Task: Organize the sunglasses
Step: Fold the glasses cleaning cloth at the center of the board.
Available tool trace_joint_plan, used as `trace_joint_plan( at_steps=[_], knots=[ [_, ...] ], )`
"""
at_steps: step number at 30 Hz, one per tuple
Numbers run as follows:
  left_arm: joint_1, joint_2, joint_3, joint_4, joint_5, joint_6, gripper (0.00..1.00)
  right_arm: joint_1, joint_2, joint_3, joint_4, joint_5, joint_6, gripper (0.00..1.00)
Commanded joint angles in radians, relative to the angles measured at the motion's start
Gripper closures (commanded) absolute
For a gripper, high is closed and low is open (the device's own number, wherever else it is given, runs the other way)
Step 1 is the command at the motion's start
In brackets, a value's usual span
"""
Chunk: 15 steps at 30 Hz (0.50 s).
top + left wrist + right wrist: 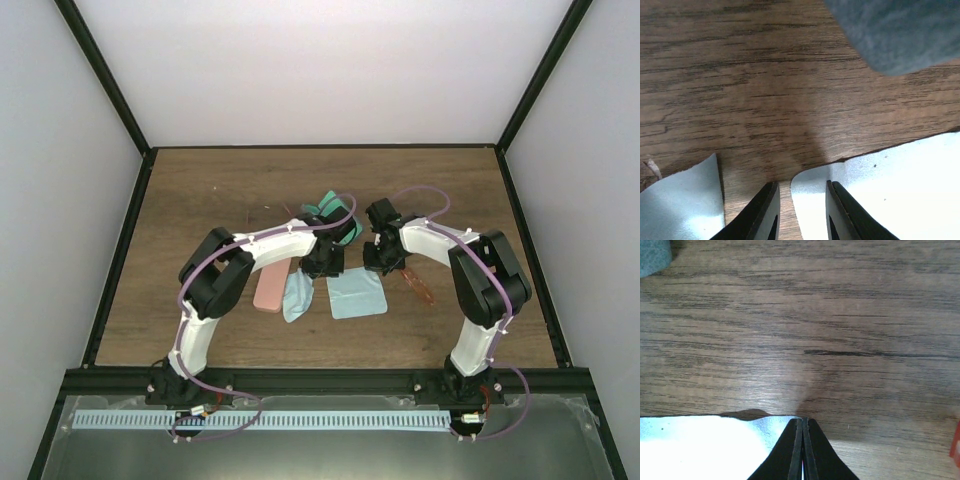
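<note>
right claw [802, 422] sits pressed together at a corner of the flat cloth [357, 293]; whether it pinches the fabric i cannot tell. left claw [801, 185] stands slightly apart over the neighbouring corner, clamping nothing. orange-red sunglasses [418, 286] lie on the counter [200, 200] just right of the cloth. this looks like the cloth-laying step; next the left claw must close on its corner while the right stays shut.

Sunglasses [420, 289] half under right arm [480, 280], case [895, 30] cropped
</note>
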Motion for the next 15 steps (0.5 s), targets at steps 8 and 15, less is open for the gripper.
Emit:
trace_joint_plan(
  at_steps=[8,15],
  knots=[
    [-0.001,0.043,0.031,-0.008,-0.007,0.007,0.77,0.015,0.007,0.002,-0.018,-0.019,0.006,0.99],
    [-0.001,0.051,0.039,-0.020,-0.010,0.014,0.90,0.016,0.006,0.000,-0.019,-0.018,0.008,0.99]
  ],
)
